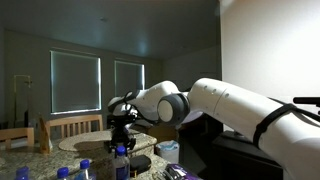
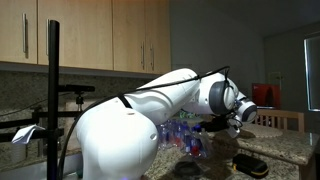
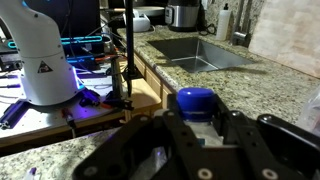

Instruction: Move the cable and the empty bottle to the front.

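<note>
Bottle [image 3: 196, 102], one blue cap, between hand [image 3: 200, 120] fingers

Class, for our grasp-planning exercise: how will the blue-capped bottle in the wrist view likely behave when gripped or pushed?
The blue-capped bottle stands upright and looks narrow, so a sideways push high up would probably tip it. Its body seems to be thin clear plastic, so it is likely light and easily crushed. Whether it is empty cannot be told here.

Bottle [image 3: 196, 102] on counter [image 3: 275, 92], sink [image 3: 200, 52] behind
</note>
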Robot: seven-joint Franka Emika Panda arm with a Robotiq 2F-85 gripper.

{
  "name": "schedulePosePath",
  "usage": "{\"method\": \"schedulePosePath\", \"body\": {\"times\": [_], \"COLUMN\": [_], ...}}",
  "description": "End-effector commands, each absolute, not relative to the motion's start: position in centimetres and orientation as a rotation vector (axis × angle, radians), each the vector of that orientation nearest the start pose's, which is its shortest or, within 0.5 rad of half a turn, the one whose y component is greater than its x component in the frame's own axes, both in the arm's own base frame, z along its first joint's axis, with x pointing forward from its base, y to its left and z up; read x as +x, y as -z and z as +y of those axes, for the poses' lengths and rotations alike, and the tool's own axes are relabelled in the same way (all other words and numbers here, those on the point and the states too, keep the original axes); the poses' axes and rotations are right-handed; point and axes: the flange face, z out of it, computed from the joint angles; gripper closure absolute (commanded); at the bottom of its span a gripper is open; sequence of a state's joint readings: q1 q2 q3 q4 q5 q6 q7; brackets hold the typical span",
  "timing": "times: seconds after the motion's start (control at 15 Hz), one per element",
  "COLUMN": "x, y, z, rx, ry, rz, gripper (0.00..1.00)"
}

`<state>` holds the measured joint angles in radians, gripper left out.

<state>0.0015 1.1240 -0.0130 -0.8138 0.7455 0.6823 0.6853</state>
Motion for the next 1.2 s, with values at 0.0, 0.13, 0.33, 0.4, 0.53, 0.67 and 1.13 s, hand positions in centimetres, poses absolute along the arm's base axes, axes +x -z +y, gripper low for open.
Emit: {"method": "schedulePosePath", "body": {"times": [0.0, 0.13, 0.33, 0.4, 0.53, 0.67, 1.13], "x": [64.9, 65.0, 65.3, 65.4, 65.7, 65.8, 65.8], "y": [-24.7, -24.4, -24.2, -24.2, -24.2, -24.1, -22.9], "z": [8.7, 8.6, 8.4, 8.2, 7.8, 7.6, 8.4], "rx": [-2.114, -2.105, -2.089, -2.083, -2.064, -2.045, -2.003], "ry": [-1.842, -1.829, -1.806, -1.791, -1.766, -1.759, -1.770], "rz": [0.468, 0.455, 0.433, 0.426, 0.410, 0.405, 0.377], "gripper": [0.87, 0.87, 0.87, 0.87, 0.87, 0.87, 0.87]}}
